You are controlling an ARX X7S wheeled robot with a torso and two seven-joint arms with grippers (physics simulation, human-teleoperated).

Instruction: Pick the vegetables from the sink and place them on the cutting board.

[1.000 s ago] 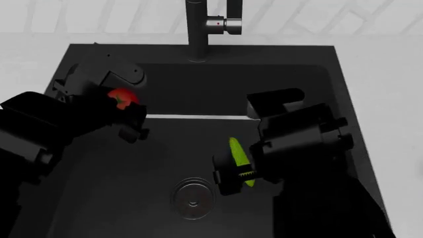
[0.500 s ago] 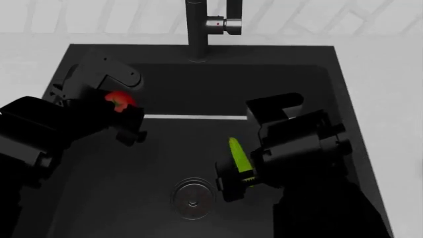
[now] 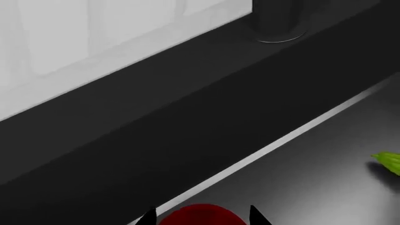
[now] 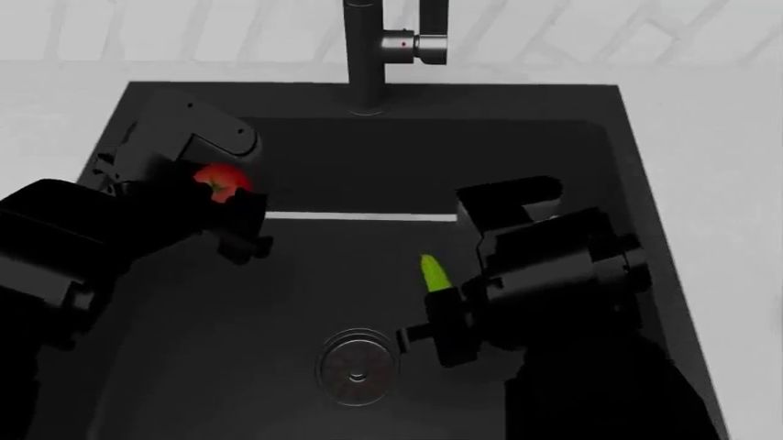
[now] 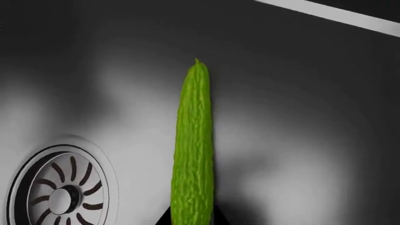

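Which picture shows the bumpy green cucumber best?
The right wrist view: the cucumber fills it lengthwise, bumps clear, beside the drain. The head view shows only its tip past the right end effector; the left wrist view catches one end.

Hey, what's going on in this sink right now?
A two-armed robot is picking vegetables out of the black sink. Its left gripper is closed on the red tomato, and its right gripper is closed around the cucumber, near the drain. No cutting board is in view.
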